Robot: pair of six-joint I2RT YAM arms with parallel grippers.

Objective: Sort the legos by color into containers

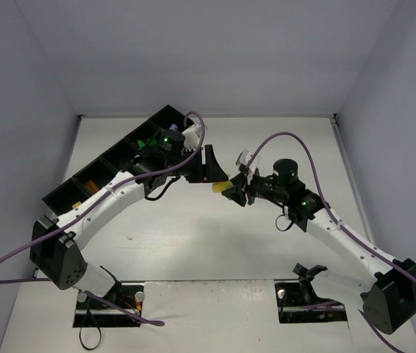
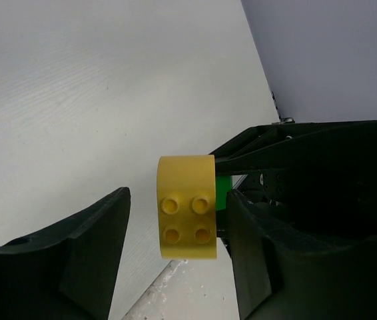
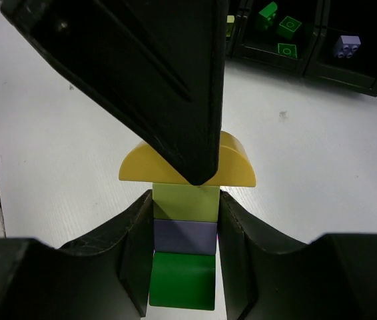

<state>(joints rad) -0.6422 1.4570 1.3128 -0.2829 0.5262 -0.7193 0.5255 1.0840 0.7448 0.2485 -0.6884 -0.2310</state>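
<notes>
Containers tray sits far-left on the desk. Right hand clenched on a green/purple/lime stack, mid-air above the desk. Left hand released, jaws straddling the yellow brick on the stack's end, gaps both sides. Suggest: centre first, squeeze the flat faces, pull straight off.

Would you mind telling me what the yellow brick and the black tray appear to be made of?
Yellow brick, topping the lego stack: likely moulded hard plastic, smooth with a soft sheen; crisp round studs and uniform colour suggest it. Black tray: probably rigid plastic, slightly glossy, with moulded dividers; exact type unclear.
</notes>
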